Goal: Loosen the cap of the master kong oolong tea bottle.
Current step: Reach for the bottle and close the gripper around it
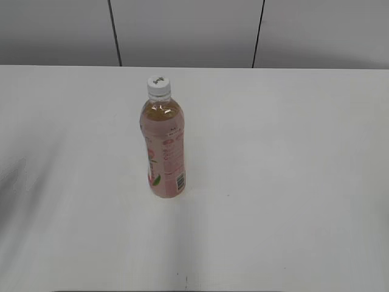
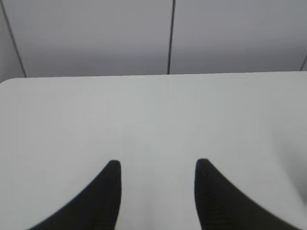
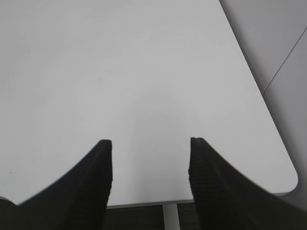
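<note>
The master kong oolong tea bottle (image 1: 163, 152) stands upright near the middle of the white table (image 1: 292, 182) in the exterior view, amber tea inside and a pink label around it. Its white cap (image 1: 158, 86) sits on top, with a small dark mark. Neither arm shows in the exterior view. My left gripper (image 2: 158, 165) is open and empty over bare table. My right gripper (image 3: 151, 143) is open and empty above the table's edge. The bottle does not show in either wrist view.
A grey panelled wall (image 1: 188, 30) runs behind the table's far edge. In the right wrist view the table's rounded corner (image 3: 288, 179) and a white table leg (image 3: 170, 218) over dark floor show below the fingers.
</note>
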### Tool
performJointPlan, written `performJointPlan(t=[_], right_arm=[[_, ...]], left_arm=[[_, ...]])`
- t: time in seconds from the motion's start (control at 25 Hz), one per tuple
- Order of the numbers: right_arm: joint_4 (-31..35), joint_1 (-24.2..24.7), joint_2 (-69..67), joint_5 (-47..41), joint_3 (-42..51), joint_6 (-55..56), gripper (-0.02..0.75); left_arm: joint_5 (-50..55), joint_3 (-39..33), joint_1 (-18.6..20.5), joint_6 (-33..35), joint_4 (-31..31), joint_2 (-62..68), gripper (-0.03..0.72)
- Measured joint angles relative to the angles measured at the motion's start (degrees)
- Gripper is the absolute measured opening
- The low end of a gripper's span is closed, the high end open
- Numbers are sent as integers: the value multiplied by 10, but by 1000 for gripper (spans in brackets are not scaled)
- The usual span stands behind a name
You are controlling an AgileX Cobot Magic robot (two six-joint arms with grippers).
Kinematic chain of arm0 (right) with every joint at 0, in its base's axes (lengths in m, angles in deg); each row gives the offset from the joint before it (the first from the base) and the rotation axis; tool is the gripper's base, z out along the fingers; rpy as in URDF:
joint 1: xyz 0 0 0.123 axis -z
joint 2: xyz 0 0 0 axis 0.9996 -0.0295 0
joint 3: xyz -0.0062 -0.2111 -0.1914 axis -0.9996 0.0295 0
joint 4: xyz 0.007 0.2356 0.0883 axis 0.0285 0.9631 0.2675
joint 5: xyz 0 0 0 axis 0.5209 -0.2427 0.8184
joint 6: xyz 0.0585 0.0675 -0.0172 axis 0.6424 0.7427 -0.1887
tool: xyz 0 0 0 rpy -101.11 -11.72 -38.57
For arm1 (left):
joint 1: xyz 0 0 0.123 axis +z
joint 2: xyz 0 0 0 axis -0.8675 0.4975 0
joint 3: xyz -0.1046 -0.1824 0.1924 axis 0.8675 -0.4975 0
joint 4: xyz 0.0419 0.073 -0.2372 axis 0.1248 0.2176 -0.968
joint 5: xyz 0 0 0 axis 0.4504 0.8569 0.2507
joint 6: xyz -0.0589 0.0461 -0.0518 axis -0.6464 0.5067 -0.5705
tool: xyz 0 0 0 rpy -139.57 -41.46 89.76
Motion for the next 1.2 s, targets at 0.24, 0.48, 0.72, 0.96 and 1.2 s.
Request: performJointPlan(t=[0.24,0.48,0.72,0.96,1.2], right_arm=[[0,0,0,0,0,0,396],[0,0,0,0,0,0,396],[0,0,0,0,0,0,396],[0,0,0,0,0,0,396],[0,0,0,0,0,0,396]], left_arm=[[-192,0,-42,-49,141,133,310],[-375,0,-43,-75,263,276,347],[-482,0,-44,-75,357,401,436],[-484,21,-46,-78,412,484,530],[-488,45,-46,-79,434,493,546]])
